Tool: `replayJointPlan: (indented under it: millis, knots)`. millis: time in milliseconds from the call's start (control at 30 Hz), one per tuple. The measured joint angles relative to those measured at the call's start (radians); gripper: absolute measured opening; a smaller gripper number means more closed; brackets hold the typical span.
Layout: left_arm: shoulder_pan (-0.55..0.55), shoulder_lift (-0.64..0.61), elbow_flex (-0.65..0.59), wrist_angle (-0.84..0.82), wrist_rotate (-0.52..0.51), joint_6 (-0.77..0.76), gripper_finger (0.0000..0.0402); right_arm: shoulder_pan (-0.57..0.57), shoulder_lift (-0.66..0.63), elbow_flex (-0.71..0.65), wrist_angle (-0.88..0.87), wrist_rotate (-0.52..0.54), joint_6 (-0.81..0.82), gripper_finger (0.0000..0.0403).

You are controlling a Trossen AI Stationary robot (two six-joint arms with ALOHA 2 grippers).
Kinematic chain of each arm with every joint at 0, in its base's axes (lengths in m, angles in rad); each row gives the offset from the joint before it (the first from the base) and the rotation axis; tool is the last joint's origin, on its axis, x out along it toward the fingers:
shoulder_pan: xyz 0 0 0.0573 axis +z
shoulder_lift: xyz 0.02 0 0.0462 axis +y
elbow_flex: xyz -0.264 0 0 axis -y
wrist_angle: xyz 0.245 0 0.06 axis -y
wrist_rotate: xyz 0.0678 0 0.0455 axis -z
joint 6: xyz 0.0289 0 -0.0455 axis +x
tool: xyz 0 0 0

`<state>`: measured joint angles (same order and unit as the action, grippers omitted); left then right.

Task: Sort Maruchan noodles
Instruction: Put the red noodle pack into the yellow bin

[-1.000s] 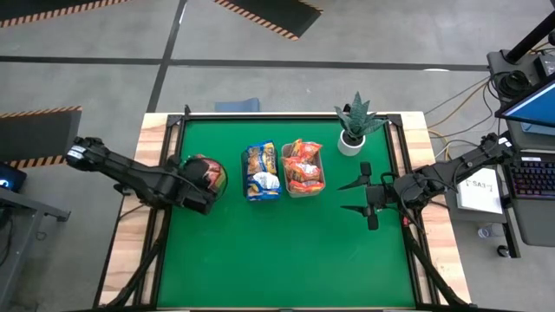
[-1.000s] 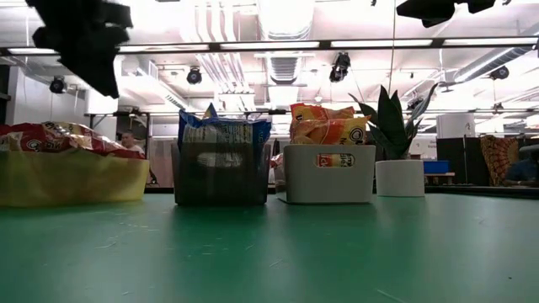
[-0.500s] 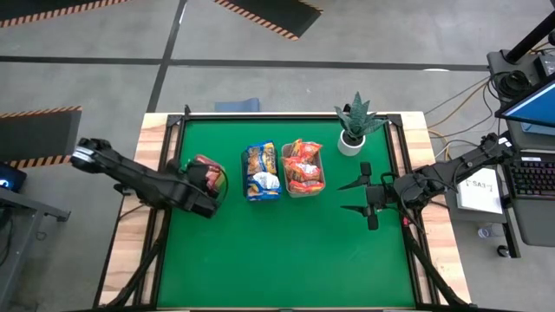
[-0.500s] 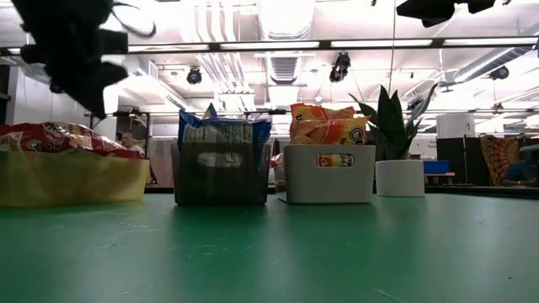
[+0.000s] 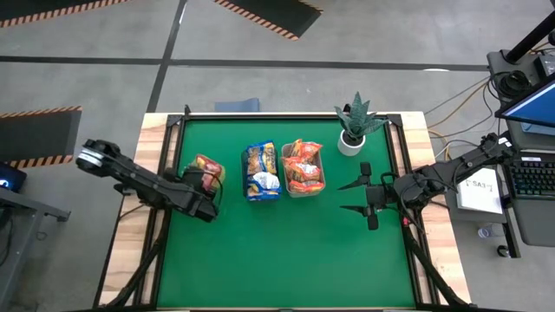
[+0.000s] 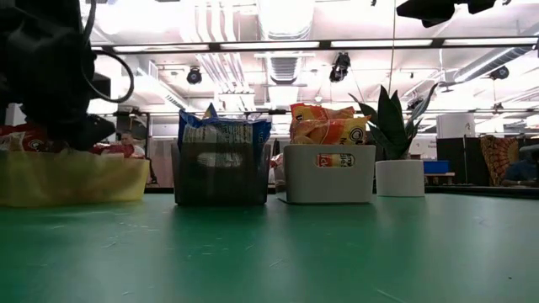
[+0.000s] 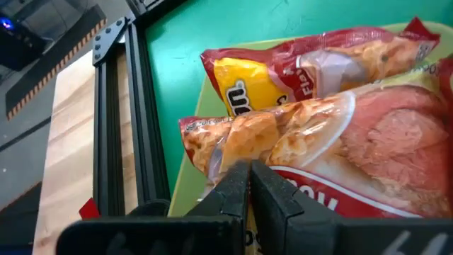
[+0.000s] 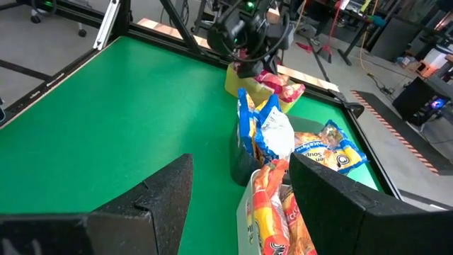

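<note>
- Now the left tool sits pinched shut over the red packets in the yellow-green bin; lifting could snag one.
- Right tool waits half open, empty.

Bright, even light falls from long ceiling light strips seen in the low view, where they glare white and wash out the ceiling. The green table is evenly lit with only faint shadows. In the low view the left arm is a dark, blurred silhouette. The left wrist view's near dark fingers are soft.
</note>
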<state>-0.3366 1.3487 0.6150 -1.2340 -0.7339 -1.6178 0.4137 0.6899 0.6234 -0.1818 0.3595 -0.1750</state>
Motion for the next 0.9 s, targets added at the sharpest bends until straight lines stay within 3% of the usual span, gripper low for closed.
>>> replayJointPlan:
  millis: [300, 500, 700, 900]
  knots:
    - [0.000, 0.008, 0.138, -0.110, 0.018, 0.069, 0.0000, 0.000, 0.000, 0.000, 0.000, 0.000, 0.000, 0.0224]
    - [0.000, 0.008, 0.206, -0.116, -0.104, 0.098, 0.0000, 0.000, 0.000, 0.000, 0.001, 0.000, 0.000, 0.0224]
    - [0.000, 0.008, 0.118, -0.066, -0.168, 0.034, 0.0000, 0.000, 0.000, -0.002, 0.000, 0.000, -0.001, 0.0224]
    - [0.000, 0.008, -0.048, 0.168, -0.184, -0.018, 0.0000, 0.000, 0.000, -0.002, 0.001, 0.000, -0.001, 0.0224]
